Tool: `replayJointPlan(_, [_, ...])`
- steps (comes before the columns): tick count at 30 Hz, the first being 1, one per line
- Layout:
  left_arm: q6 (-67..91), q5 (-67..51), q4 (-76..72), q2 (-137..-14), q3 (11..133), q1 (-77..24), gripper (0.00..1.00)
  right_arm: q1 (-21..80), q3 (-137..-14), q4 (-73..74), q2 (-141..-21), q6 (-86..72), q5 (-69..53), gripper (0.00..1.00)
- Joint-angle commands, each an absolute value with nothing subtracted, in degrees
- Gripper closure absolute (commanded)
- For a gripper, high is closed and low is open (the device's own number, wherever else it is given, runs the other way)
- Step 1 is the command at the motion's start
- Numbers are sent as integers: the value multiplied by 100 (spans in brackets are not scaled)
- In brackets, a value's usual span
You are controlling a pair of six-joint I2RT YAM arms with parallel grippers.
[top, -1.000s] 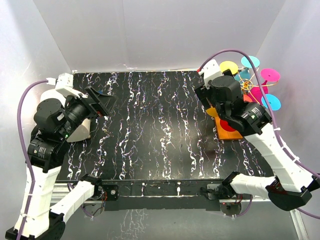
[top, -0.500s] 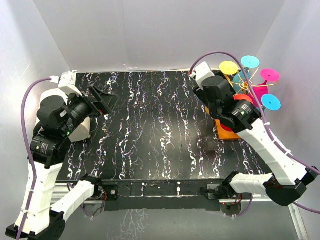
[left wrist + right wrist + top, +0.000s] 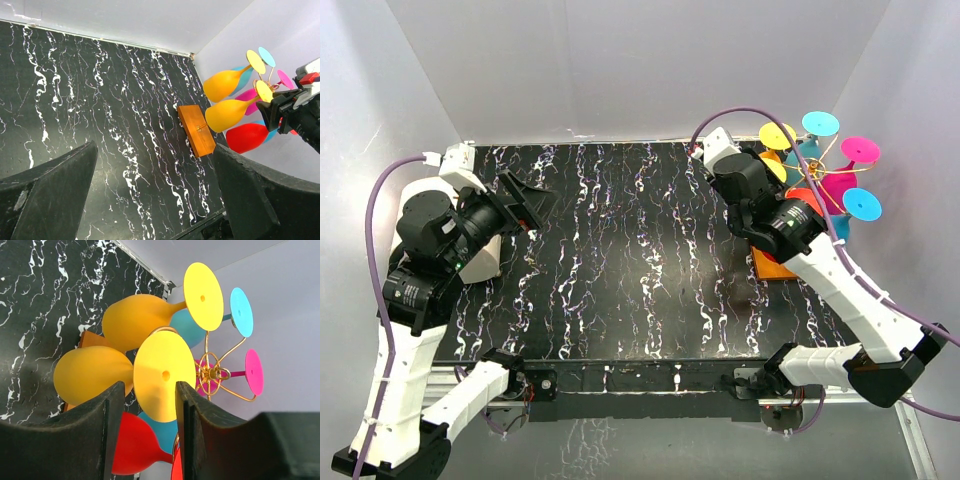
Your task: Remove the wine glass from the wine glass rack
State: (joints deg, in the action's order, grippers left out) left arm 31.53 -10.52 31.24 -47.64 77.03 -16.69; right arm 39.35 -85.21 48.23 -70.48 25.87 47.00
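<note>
**My right gripper is closing around the foot of a yellow glass at the rack**

The black marbled table [image 3: 620, 250] is lying mostly bare in the middle, because all the work is happening at its right side. My left arm [image 3: 420, 260] is staying out at the left side so that it is not crossing the other arm. Its left gripper [image 3: 155, 150] is standing fully spread and is holding nothing.

My right arm [image 3: 840, 280] is reaching forward to the wine glass rack [image 3: 196, 129]. The rack's orange base is lying flat on the table near the right wall. The glasses are hanging bowl down from the gold hooks on top, and this is why I am coming from the side and not from above.

The wine glass [image 3: 92, 375] I am aiming at is yellow and is on the rack. A second yellow glass [image 3: 140, 322] is hanging just beside it, a red glass [image 3: 137, 450] is below, and a cyan glass [image 3: 187, 327] and a magenta glass [image 3: 254, 372] are behind.

My right gripper [image 3: 150, 385] is closing and is less than half open. The round foot [image 3: 162, 371] of the yellow glass is showing between the two fingers [image 3: 112, 430]. I cannot tell whether the pads are already touching the glass, so I am not counting it as held. In my judgement the glass needs a firm grip first, and then it must slide out along its hook without knocking the neighbours
</note>
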Motion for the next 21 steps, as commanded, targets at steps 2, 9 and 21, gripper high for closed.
replayJointPlan(2, [3113, -1195, 2961, -4762, 7674, -1697, 1, 3959, -8447, 4274, -6993, 2832, 4918, 59])
replayJointPlan(9, [3109, -1173, 2979, -4738, 7651, -1697, 1, 3964, -8411, 4219, -7052, 2934, 5097, 69])
replayJointPlan(21, [3107, -1143, 3032, -4707, 7692, -1695, 1, 3963, -8407, 4358, -7099, 2915, 5106, 83])
